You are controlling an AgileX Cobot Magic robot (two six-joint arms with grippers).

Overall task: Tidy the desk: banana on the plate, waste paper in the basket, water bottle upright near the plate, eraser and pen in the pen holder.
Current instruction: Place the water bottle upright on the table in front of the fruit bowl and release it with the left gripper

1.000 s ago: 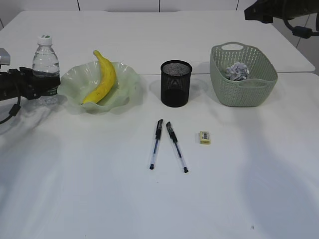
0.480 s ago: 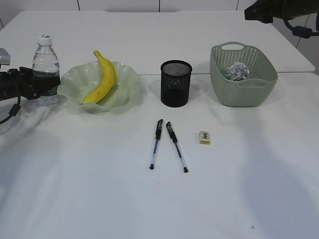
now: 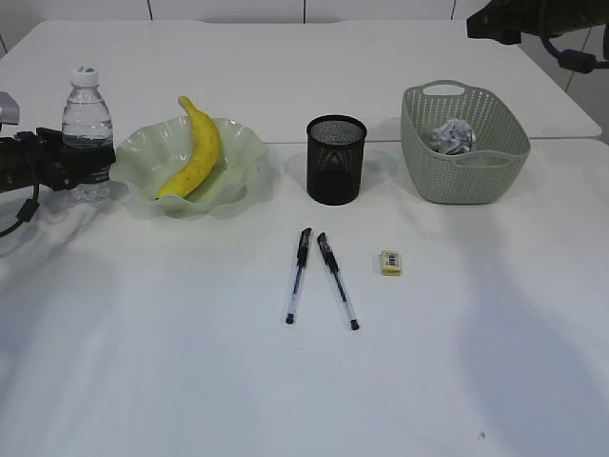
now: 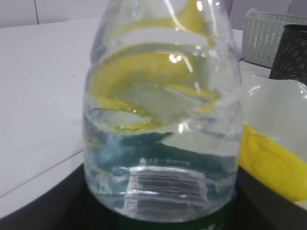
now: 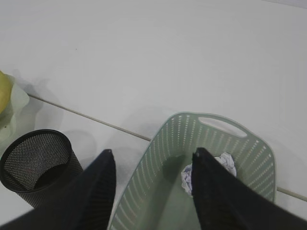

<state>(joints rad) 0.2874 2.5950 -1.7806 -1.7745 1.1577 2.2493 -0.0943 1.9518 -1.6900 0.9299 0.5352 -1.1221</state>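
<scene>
Pens [image 3: 319, 276] and eraser [image 3: 391, 263] lie mid-desk [image 3: 190, 381], well apart from edges.

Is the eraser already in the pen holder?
No, the eraser lies on the desk beside two pens, in front of the pen holder.

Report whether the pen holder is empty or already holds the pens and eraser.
Seemingly empty. The pen holder shows nothing sticking out; both pens and the eraser lie on the desk before it.

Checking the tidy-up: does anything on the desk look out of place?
Yes: two pens and the eraser lie loose on the desk in front of the pen holder, not inside it. Nothing looks spilled or damaged.
</scene>
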